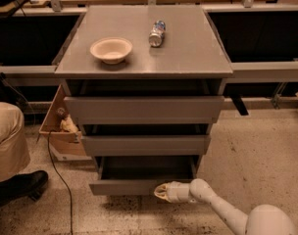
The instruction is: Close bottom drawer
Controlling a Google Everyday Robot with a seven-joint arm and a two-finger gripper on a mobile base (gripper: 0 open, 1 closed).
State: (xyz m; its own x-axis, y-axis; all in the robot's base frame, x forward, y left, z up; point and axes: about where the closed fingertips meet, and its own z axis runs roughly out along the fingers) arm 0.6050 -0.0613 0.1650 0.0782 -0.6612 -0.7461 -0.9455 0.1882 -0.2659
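Camera view has the white arm (222, 210) coming in from the bottom right, low over the speckled floor, with the gripper (162, 192) out front and right up against the front panel of the bottom drawer (122, 187), a bit right of the panel's middle. The gripper is clenched, but I can't swear it's truly touching the panel, though it looks like it. The bottom drawer is pulled partway out, lowest in the stack, its panel sticking out ahead of the middle drawer (144, 145) above it. I'd guess it handles easily: stiff flat grey front, shallow box, and nothing I can make out inside, so probably light and happy to slide. There's no handle, so there's nothing to grab. I'd just push flat on the panel, close to centre, since shoving near one end could rack it sideways on its runners. Above that is the wide top drawer (144, 109). Off to the left someone's leg (7, 141) and a cardboard box (53, 126) sit beside the cabinet. On the cabinet top (188, 53) further back are a bowl (111, 49) and a can (157, 33) lying on its side.
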